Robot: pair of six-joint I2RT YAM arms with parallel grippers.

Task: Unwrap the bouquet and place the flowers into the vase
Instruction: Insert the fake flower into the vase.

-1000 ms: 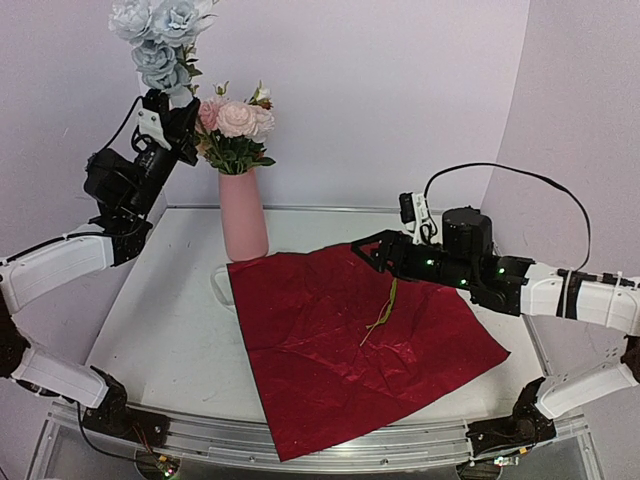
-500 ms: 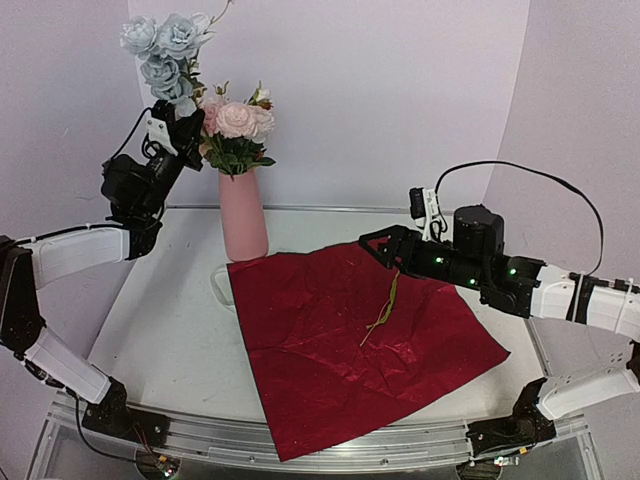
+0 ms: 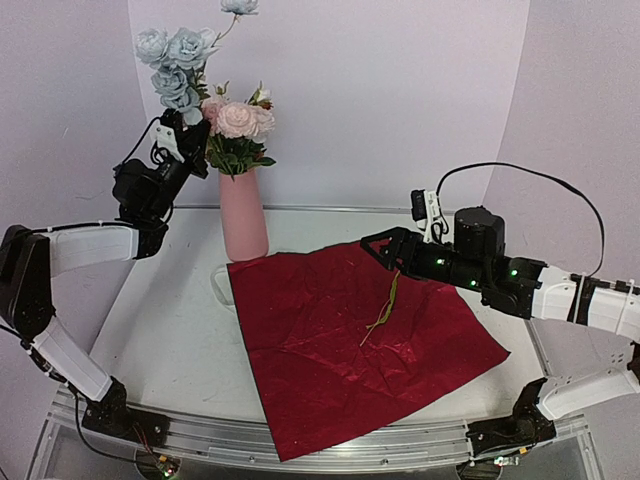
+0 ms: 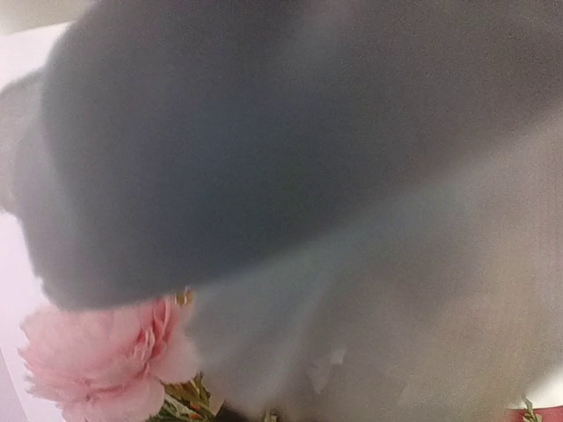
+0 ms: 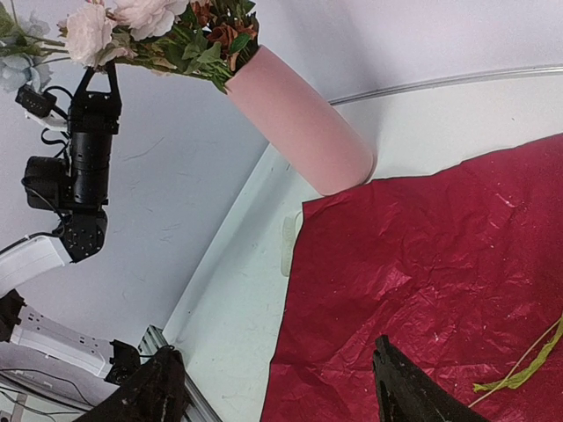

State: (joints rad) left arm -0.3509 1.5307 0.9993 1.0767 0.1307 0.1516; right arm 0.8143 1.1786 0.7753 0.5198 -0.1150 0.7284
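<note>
From above we see the left gripper [image 3: 193,130], fingers together on the stems of the pale blue flowers [image 3: 172,62], held up beside the pink blooms [image 3: 236,120] in the vase [image 3: 243,215]. The vase stands by the far edge of the table [image 3: 170,320], toward its left corner. That arm's wrist camera gives us only blur and one pink bloom. The right gripper [image 3: 375,250], fingers [image 5: 406,392] apart, hovers over the far edge of the wrapping paper [image 3: 350,350]. A green ribbon [image 3: 383,308] lies on the paper, cut off in the right wrist view.
</note>
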